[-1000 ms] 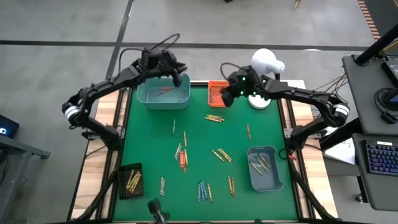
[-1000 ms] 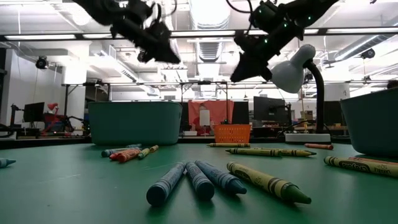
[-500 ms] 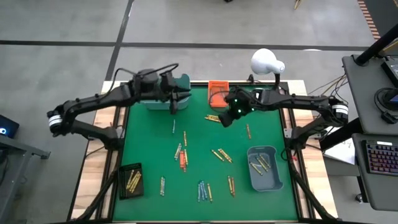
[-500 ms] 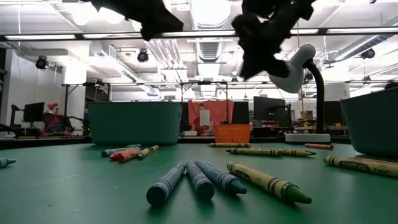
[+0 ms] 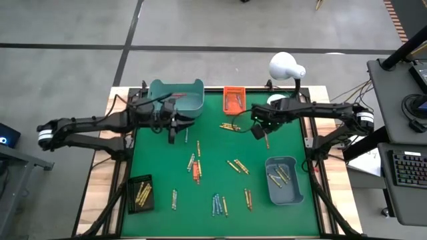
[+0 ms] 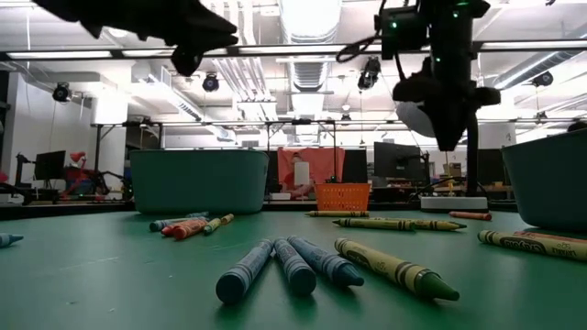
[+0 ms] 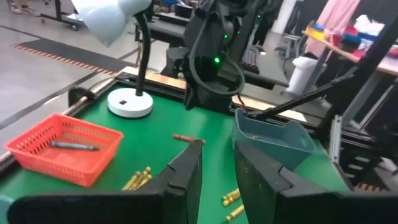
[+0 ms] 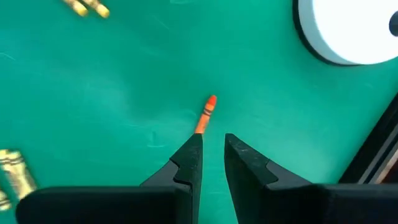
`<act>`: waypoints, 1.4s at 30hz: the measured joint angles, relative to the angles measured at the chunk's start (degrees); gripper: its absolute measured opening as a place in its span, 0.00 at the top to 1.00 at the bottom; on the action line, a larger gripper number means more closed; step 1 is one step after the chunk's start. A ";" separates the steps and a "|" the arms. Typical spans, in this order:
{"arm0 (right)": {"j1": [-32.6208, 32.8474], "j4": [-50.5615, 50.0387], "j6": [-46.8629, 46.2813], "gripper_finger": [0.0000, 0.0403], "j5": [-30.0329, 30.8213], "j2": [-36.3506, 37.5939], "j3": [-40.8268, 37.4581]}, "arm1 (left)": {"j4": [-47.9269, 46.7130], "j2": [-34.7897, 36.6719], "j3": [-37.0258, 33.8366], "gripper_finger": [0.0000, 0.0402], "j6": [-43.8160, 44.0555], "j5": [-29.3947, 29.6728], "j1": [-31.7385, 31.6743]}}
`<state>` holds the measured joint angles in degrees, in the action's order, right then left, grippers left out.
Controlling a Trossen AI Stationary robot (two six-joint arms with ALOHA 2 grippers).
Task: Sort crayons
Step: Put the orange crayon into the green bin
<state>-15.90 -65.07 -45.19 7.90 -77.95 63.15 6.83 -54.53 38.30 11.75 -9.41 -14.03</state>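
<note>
Many crayons lie scattered on the green table: yellow ones, red ones, blue ones. A single orange crayon lies flat near the lamp base; it also shows in the right wrist view. My right gripper hangs above the crayon's near end, fingers narrowly open and pointing down, holding nothing. My left gripper is open and empty, above the table just in front of the far teal bin.
An orange basket stands at the far edge. A second teal bin with crayons is at the near right, and a black tray with yellow crayons at the near left. A white lamp stands at the far right.
My left gripper has come away from above the far teal bin, toward the near edge. My right gripper has gone from the orange basket toward the table's right and near edges, to the single orange crayon, and has tipped to point down.
</note>
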 joint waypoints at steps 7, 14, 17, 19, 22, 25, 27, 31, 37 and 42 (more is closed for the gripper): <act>0.02 1.08 2.83 0.86 2.50 -0.02 -2.85 | 1.40 2.43 -3.96 0.81 1.65 0.04 0.45; 0.36 2.86 1.42 0.86 2.85 -0.02 -4.97 | 1.27 2.32 -6.66 0.81 0.38 0.04 1.49; 0.68 6.44 1.30 0.86 2.84 -0.02 -6.10 | 1.77 2.13 -7.23 0.81 2.25 0.09 1.89; 0.92 8.67 2.37 0.86 2.84 -0.02 -6.60 | 2.05 2.13 -7.54 0.81 2.83 0.07 2.80; 0.90 11.94 4.47 0.86 3.17 -0.02 -7.14 | 3.65 2.13 -8.03 0.81 2.20 0.04 3.95; 0.42 14.20 5.62 0.86 3.71 -0.07 -7.16 | 5.01 2.13 -7.95 0.81 -1.82 0.20 3.76; -0.67 13.90 5.66 0.86 4.02 -0.07 -7.16 | 5.00 2.11 -6.94 0.81 -5.99 2.81 3.09; -3.91 9.67 -1.16 0.88 3.46 -0.07 -7.90 | -2.05 2.29 -1.94 0.81 -9.98 10.82 0.88; -4.48 6.70 -5.80 0.95 -5.35 -0.07 -9.65 | -9.83 1.48 4.30 0.81 -4.04 18.10 -0.14; -4.50 7.24 -4.42 0.97 -1.74 -0.07 -9.50 | -11.41 1.45 4.97 0.81 -0.57 13.87 0.75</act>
<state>-20.40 -57.83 -49.60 6.16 -78.02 53.65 -4.58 -53.08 43.27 11.18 4.46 -13.28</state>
